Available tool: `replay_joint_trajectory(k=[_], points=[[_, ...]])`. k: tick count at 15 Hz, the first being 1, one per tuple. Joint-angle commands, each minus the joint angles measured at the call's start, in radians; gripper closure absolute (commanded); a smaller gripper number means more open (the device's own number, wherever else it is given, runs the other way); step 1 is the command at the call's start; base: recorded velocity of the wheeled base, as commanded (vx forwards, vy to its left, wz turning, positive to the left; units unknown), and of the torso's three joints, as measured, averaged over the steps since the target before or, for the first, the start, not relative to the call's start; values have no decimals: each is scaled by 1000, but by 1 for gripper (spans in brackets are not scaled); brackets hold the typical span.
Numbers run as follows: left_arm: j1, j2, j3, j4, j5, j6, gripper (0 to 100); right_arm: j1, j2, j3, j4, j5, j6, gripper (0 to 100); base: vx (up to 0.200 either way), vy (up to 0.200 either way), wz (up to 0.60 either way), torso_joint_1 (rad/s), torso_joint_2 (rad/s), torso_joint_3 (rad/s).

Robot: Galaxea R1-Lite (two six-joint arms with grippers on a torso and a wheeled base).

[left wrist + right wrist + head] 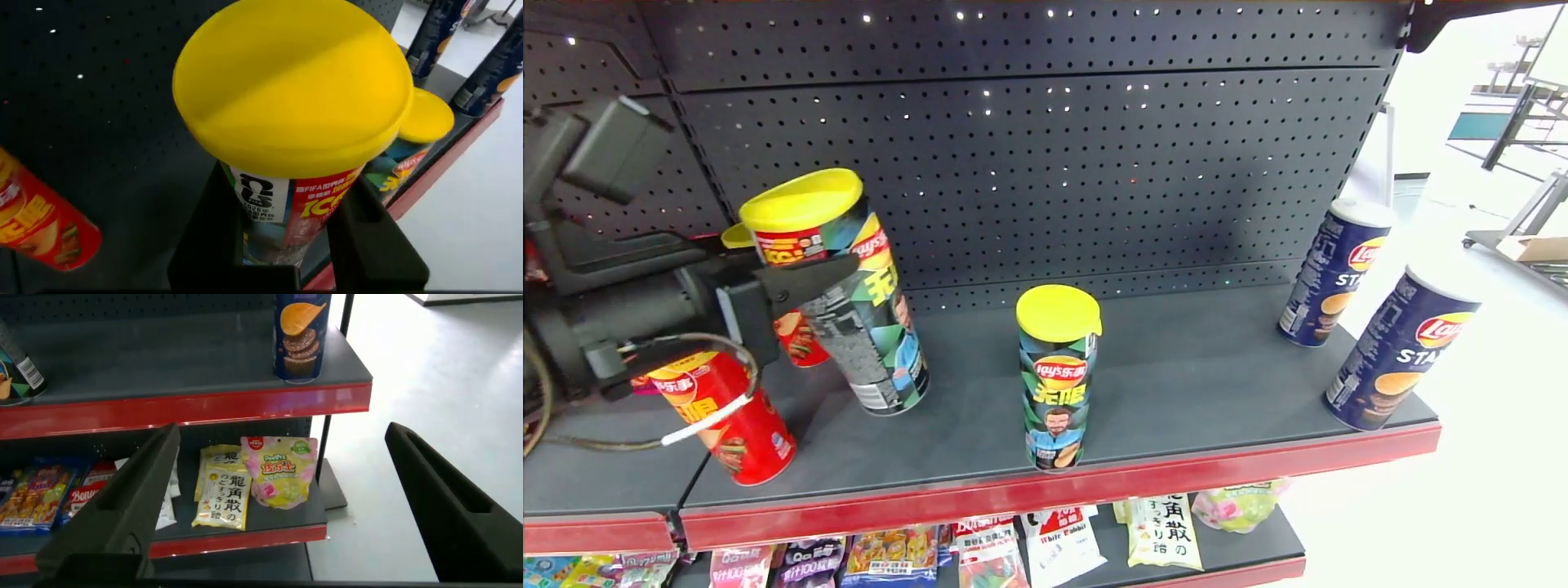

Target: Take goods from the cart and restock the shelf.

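My left gripper (pixel 833 282) is shut on a tall chips can (pixel 874 327) with a yellow lid (pixel 290 82). The can tilts, with its base at or just above the dark shelf board (pixel 1176 384), left of centre. In the left wrist view the black fingers (pixel 368 237) press both sides of the can's body. A matching yellow-lidded can (pixel 1058 376) stands upright near the shelf's front edge, in the middle. My right gripper (pixel 282 434) hangs open in front of the lower shelf, with nothing between its fingers.
A red can (pixel 727 416) stands at the front left and another red can (pixel 800 335) behind the gripper. Two blue cans (pixel 1335 273) (pixel 1401 359) stand at the shelf's right end. Snack bags (pixel 278 469) fill the lower shelf. A pegboard wall (pixel 1054 163) backs the shelf.
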Motion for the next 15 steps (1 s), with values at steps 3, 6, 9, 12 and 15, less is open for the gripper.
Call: replay_joint_trajectory(k=[3,6,9,12,15], points=[[1,286,-241,-4,-124,6,100,0,2,0,0,0,0,0,0,0,0,0,0,0],[6,487,-403,-6,-129,5,100,0,2,0,0,0,0,0,0,0,0,0,0,0],[7,599,-511,-6,-219,12,100,0,2,0,0,0,0,0,0,0,0,0,0,0],[30,679,-600,2,-460,69,100,0,2,0,0,0,0,0,0,0,0,0,0,0],[49,735,-630,25,-494,118,100,0,2,0,0,0,0,0,0,0,0,0,0,0]])
